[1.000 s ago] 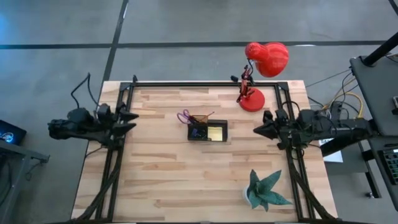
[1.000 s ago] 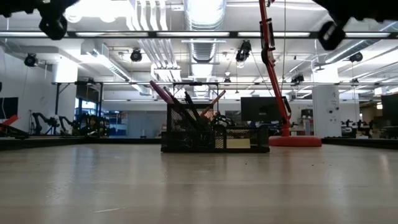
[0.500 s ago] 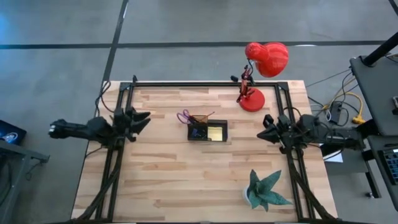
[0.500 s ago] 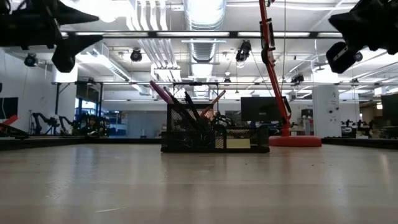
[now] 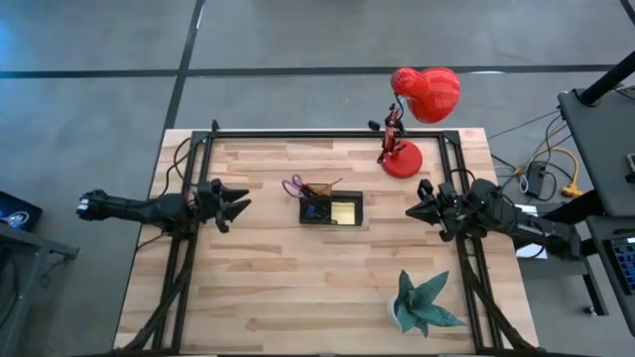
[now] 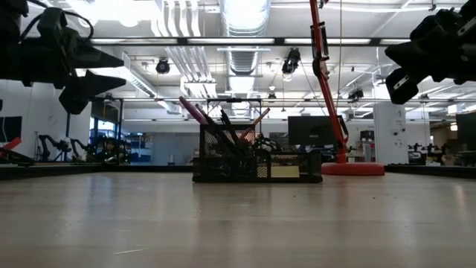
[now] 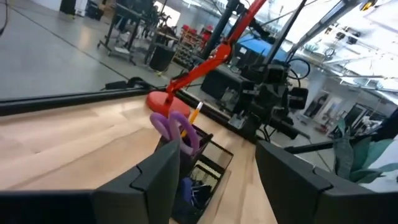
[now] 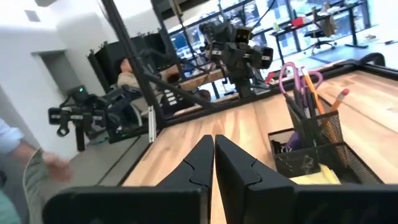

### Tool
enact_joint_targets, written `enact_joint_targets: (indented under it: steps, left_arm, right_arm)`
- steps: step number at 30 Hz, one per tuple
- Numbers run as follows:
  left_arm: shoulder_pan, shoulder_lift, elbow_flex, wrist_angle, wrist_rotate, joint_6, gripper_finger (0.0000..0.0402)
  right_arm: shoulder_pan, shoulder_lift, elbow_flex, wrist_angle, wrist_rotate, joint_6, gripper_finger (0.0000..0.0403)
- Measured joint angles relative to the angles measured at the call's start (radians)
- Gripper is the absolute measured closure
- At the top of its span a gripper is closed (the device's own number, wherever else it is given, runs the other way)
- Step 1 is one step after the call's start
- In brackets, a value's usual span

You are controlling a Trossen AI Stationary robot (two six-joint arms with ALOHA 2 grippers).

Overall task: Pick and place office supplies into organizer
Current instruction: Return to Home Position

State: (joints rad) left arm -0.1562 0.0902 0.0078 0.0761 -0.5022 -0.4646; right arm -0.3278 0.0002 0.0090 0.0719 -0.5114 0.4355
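The organizer [image 5: 332, 223] sits in the middle of the bench [image 5: 268, 288]. The scissors [image 5: 293, 185], pens [image 5: 324, 188] and yellow pad [image 5: 345, 208] are in it. The left pincer [image 5: 241, 204] hangs in the air by the left edge, fingers half open. The right pincer [image 5: 410, 210] hangs by the right edge, fingers pressed together.

Saw only part of the black mesh desk organizer [image 7: 208, 163] past the left gripper [image 7: 217, 148]; couldn't identify small dark bits [image 7: 194, 191] inside.
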Motion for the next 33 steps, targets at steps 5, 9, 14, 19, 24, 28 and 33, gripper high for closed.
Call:
enact_joint_targets:
  steps: [5,9,14,19,24,28,33]
  left_arm:
    - [0.000,0.044,0.000,0.000,-0.001,0.000,0.0205]
    - [0.000,0.071,-0.001,0.000,-0.001,0.000,0.0205]
    - [0.000,0.100,-0.001,0.000,-0.001,0.000,0.0205]
    - [0.000,0.122,-0.001,-0.001,0.000,0.000,0.0205]
    - [0.000,0.139,-0.002,-0.001,-0.001,0.001,0.0205]
    - [0.000,0.146,-0.002,-0.001,-0.001,0.001,0.0205]
    - [0.000,0.156,-0.002,0.002,0.000,0.001,0.0205]
  right_arm:
    - [-0.059,0.004,0.000,-0.002,-0.070,-0.036,0.0394]
    - [-0.068,0.022,0.000,-0.002,-0.063,-0.043,0.0394]
    - [-0.068,0.099,0.000,-0.003,-0.031,-0.039,0.0394]
    - [-0.068,0.174,0.000,-0.005,-0.031,-0.039,0.0394]
    - [-0.068,0.229,0.000,-0.003,-0.030,-0.036,0.0394]
    - [-0.015,0.166,0.000,-0.004,-0.015,-0.035,0.0394]
    - [0.031,0.000,0.001,-0.004,-0.010,-0.035,0.0394]
